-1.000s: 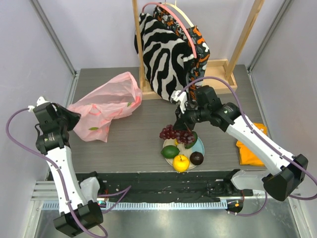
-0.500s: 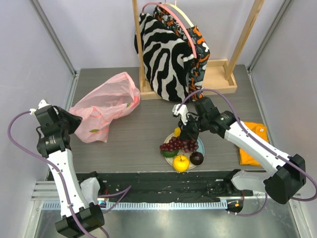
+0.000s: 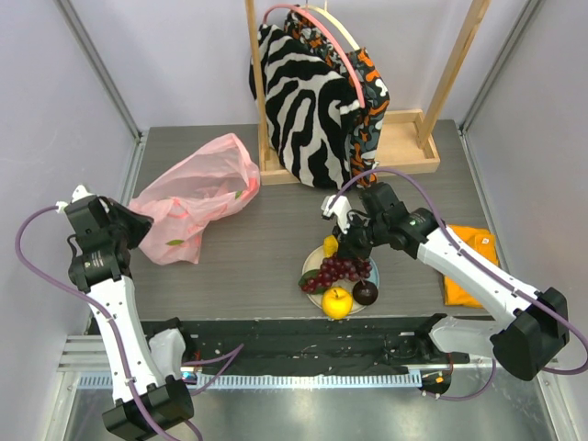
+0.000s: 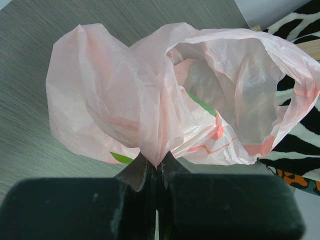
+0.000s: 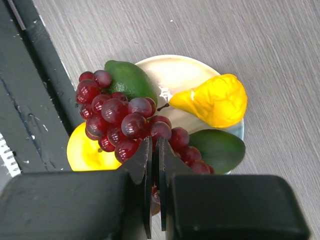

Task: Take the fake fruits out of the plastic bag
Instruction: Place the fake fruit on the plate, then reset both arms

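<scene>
The pink plastic bag point(image 3: 197, 195) lies crumpled at the back left of the table. My left gripper point(image 3: 138, 223) is shut on a pinched fold of the bag point(image 4: 165, 95), whose mouth gapes open towards the right. My right gripper point(image 3: 347, 250) is shut on the dark red grape bunch point(image 5: 120, 120), low over the plate point(image 5: 175, 75). On the plate lie a green lime point(image 5: 131, 80), a yellow pear point(image 5: 215, 100), a green avocado point(image 5: 217, 147) and a yellow-orange round fruit point(image 3: 337, 301). A maroon round fruit point(image 3: 365, 293) lies there too.
A zebra-striped cloth bag point(image 3: 294, 101) hangs from a wooden frame point(image 3: 404, 138) at the back. A folded orange cloth point(image 3: 464, 271) lies at the right. A black strip point(image 3: 303, 335) runs along the near edge.
My right gripper has moved down and a little right with the grape bunch, from above the plate's left side to low over the fruits. The left arm has barely moved.
</scene>
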### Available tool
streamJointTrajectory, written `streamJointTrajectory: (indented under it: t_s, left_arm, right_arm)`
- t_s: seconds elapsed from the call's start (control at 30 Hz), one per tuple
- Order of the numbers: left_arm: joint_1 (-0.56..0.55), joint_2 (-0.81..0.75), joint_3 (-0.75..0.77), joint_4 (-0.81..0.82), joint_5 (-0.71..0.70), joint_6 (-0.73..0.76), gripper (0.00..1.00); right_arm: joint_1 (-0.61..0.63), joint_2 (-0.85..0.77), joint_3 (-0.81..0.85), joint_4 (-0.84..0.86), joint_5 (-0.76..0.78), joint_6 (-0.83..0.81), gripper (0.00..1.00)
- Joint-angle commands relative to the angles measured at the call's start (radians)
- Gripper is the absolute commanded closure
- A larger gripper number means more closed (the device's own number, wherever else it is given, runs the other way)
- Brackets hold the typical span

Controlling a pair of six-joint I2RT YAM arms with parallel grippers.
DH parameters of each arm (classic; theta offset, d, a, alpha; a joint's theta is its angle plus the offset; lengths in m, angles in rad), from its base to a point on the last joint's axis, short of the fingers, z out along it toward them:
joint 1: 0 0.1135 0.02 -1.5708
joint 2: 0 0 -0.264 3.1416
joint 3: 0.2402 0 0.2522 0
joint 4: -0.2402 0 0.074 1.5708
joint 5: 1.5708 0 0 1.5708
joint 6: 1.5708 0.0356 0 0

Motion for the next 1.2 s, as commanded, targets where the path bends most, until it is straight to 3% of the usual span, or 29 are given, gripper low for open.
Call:
streamJointTrajectory:
  t_s: [0.0, 0.07, 0.13, 0.27, 0.3, 0.37, 0.4, 0.6, 0.67, 0.73, 0.77, 0.83, 0.87, 1.03, 1.13, 1.17]
  left_arm:
    - [0.006, -0.014, -0.007, 0.012, 0.021, 0.012, 1.00]
    - [0.006, -0.014, -0.010, 0.009, 0.023, 0.012, 1.00]
    - [0.007, -0.019, -0.016, 0.012, 0.024, 0.009, 1.00]
    - [0.006, -0.025, -0.024, 0.015, 0.026, 0.006, 1.00]
    - [0.006, -0.028, -0.025, 0.017, 0.024, 0.005, 1.00]
    - [0.006, -0.030, -0.028, 0.017, 0.029, 0.003, 1.00]
    - [0.006, -0.028, -0.032, 0.018, 0.030, 0.003, 1.00]
    - [0.006, -0.030, -0.036, 0.027, 0.037, -0.003, 1.00]
    - [0.004, -0.028, -0.038, 0.035, 0.053, 0.000, 0.98]
    - [0.006, -0.025, -0.038, 0.038, 0.076, 0.006, 0.73]
    - [0.006, -0.025, -0.038, 0.043, 0.083, 0.008, 0.48]
    - [0.006, -0.027, -0.038, 0.047, 0.099, 0.016, 0.28]
    - [0.006, -0.028, -0.035, 0.050, 0.115, 0.019, 0.00]
    - [0.006, -0.031, -0.007, 0.052, 0.124, 0.052, 0.00]
    - [0.004, -0.033, 0.025, 0.050, 0.115, 0.103, 0.00]
    - [0.007, -0.033, 0.034, 0.043, 0.110, 0.121, 0.00]
  right_arm:
    - [-0.005, -0.007, 0.009, 0.033, 0.046, 0.010, 0.98]
    - [-0.005, 0.006, 0.008, 0.030, 0.078, 0.008, 0.96]
    - [-0.005, 0.016, 0.012, 0.019, 0.089, 0.005, 0.86]
    - [-0.004, 0.023, 0.032, -0.028, 0.046, -0.001, 0.62]
    - [-0.005, 0.023, 0.035, -0.032, 0.043, 0.003, 0.51]
    - [-0.005, 0.020, 0.049, -0.038, 0.040, 0.017, 0.43]
    - [-0.005, 0.019, 0.054, -0.038, 0.040, 0.023, 0.32]
    - [-0.005, 0.008, 0.187, -0.051, 0.031, 0.094, 0.20]
    - [-0.005, 0.003, 0.228, -0.050, 0.054, 0.132, 0.01]
    - [-0.004, -0.003, 0.273, -0.036, 0.141, 0.199, 0.00]
    - [-0.005, -0.007, 0.281, -0.010, 0.182, 0.227, 0.00]
    - [-0.005, -0.018, 0.292, 0.022, 0.363, 0.310, 0.00]
    - [-0.002, -0.020, 0.301, 0.024, 0.417, 0.312, 0.00]
    - [-0.051, -0.055, 0.298, 0.044, 0.925, 0.423, 0.00]
    - [-0.074, -0.125, 0.195, -0.025, 1.032, 0.482, 0.00]
    - [-0.074, -0.141, 0.169, -0.035, 1.131, 0.484, 0.00]
